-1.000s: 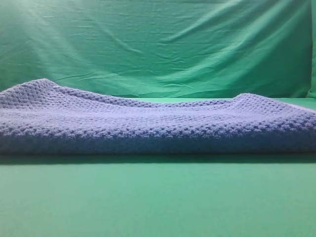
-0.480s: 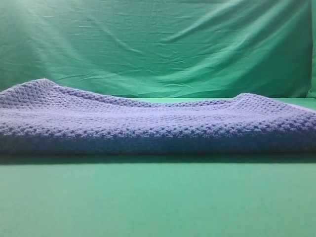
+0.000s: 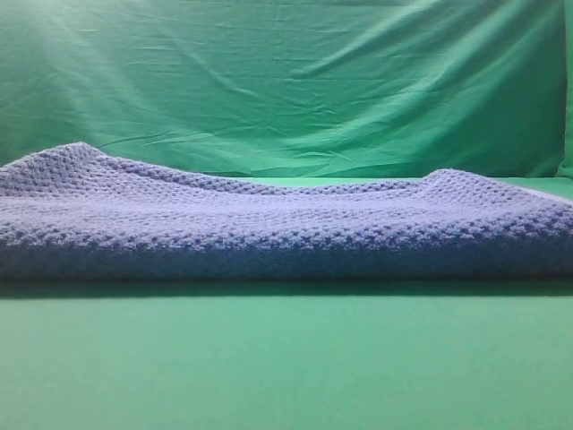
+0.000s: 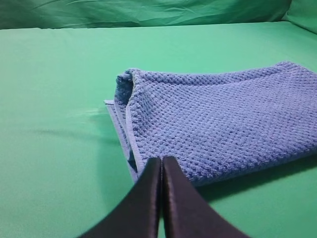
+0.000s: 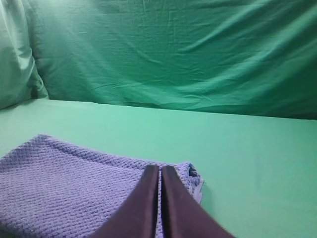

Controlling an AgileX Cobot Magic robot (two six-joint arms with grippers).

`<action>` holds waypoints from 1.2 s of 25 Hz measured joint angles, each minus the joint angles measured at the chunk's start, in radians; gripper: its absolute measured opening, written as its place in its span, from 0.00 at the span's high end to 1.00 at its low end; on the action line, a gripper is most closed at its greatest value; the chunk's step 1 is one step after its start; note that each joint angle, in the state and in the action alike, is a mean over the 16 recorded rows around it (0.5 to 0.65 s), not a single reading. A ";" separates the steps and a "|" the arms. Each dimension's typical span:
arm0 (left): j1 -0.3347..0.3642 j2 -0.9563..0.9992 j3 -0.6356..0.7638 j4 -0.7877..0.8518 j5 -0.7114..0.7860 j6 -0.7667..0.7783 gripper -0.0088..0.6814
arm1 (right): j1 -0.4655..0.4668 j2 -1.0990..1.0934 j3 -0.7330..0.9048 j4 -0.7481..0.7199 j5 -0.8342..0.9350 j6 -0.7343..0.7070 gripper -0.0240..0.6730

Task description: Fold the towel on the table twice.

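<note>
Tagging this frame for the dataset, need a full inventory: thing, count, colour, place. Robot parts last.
towel: 1, blue-grey waffle knit with a thin pale edge, lying on the table, already folded over at least once, layered edges showing at its left end in the left wrist view
table: 1, plain bright green, under the towel and wider than it on every visible side
backdrop cloth: 1, wrinkled green, hanging behind the table
left gripper: 1, dark, shut with fingers pressed together, holding nothing, at the near left corner of the towel
right gripper: 1, dark, shut with fingers pressed together, holding nothing, over the towel's right end
</note>
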 joint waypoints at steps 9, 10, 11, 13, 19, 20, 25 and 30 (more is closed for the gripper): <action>0.000 0.000 0.051 0.031 -0.040 0.000 0.99 | 0.000 0.000 0.034 -0.015 0.105 0.000 0.97; 0.000 0.000 0.056 0.039 -0.045 0.000 0.99 | 0.000 0.000 0.040 -0.018 0.109 0.000 0.97; 0.000 0.000 0.062 0.047 -0.050 0.000 0.99 | 0.000 0.000 0.047 -0.021 0.110 0.000 0.97; 0.000 0.000 0.072 0.064 -0.060 0.000 0.99 | 0.000 0.000 0.060 -0.027 0.106 0.000 0.97; 0.000 0.000 0.085 0.109 -0.074 0.000 0.99 | 0.000 0.000 0.097 -0.042 0.072 0.000 0.97; 0.000 0.000 0.085 0.115 -0.074 0.000 0.99 | 0.000 0.000 0.101 -0.043 0.069 0.000 0.97; 0.000 0.000 0.085 0.139 -0.073 0.000 0.99 | 0.000 0.000 0.107 -0.045 0.072 0.000 0.97; 0.000 0.000 0.085 0.144 -0.073 0.000 0.99 | 0.000 0.000 0.107 -0.046 0.082 0.000 0.97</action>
